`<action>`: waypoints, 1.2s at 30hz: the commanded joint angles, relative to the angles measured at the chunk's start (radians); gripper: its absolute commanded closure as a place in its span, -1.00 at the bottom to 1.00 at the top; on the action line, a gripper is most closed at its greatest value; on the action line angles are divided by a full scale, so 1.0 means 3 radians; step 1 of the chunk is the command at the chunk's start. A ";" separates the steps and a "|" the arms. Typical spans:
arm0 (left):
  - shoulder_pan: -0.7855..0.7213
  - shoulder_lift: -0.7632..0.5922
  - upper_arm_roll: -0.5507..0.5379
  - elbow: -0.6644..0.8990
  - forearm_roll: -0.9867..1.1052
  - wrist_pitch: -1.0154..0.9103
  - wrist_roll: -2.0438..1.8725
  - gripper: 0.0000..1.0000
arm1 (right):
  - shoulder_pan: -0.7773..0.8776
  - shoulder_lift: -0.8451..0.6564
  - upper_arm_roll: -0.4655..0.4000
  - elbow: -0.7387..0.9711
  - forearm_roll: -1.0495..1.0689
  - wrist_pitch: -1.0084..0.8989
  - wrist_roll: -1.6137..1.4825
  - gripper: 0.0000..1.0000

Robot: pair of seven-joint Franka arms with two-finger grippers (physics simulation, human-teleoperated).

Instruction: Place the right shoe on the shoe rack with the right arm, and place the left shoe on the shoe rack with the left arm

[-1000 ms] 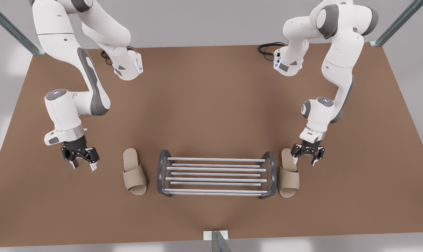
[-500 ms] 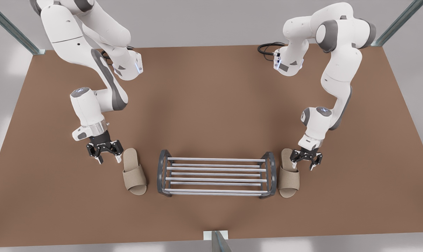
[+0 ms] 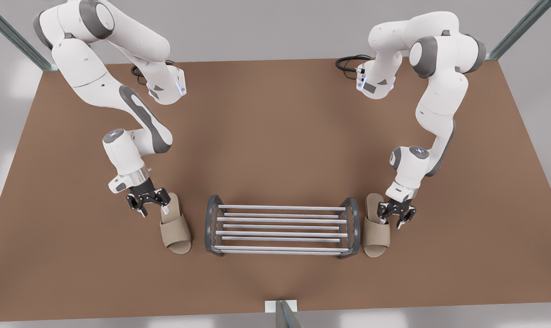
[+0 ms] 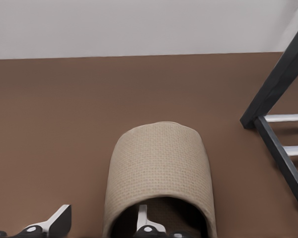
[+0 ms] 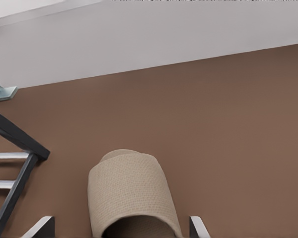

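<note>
The shoe rack (image 3: 282, 228) stood on the brown table (image 3: 275, 136) near the middle of its near edge, its silver bars running between the two dark end frames. The left shoe (image 3: 175, 225) lay flat on the table just off the rack's end frame on the front view's left, apart from it, with its open toe toward the near edge. The left gripper (image 3: 150, 206) was down at the heel end of that slipper with its fingers spread; in the left wrist view one fingertip (image 4: 143, 216) sat inside the opening under the wide strap (image 4: 159, 173) while the other was outside the slipper's side, so the jaws straddled that edge without clamping it. The right shoe (image 3: 376, 228) lay close against the rack's other end frame, toe also toward the near edge. The right gripper (image 3: 396, 215) hung over its heel end, open as well; in the right wrist view its two fingertips (image 5: 197, 228) stood to either side of the strap (image 5: 131, 193), clear of the fabric.
</note>
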 commanded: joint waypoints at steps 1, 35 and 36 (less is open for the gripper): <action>0.0002 -0.0007 -0.0005 0.0006 -0.0006 -0.0002 0.0002 -0.35 | 0.0000 0.0067 0.0000 0.0007 0.0000 0.0284 -0.0512 -1.00; -0.1992 -0.0574 0.0583 0.2654 0.0695 -0.3969 -0.2187 0.57 | 0.0118 0.0890 -0.0220 0.0472 0.0020 0.0396 -0.1039 -1.00; -0.2186 -0.0559 0.0716 0.2654 0.0700 -0.4005 -0.2345 0.57 | 0.0108 0.0890 -0.0230 0.0472 0.0010 0.0391 -0.1049 -1.00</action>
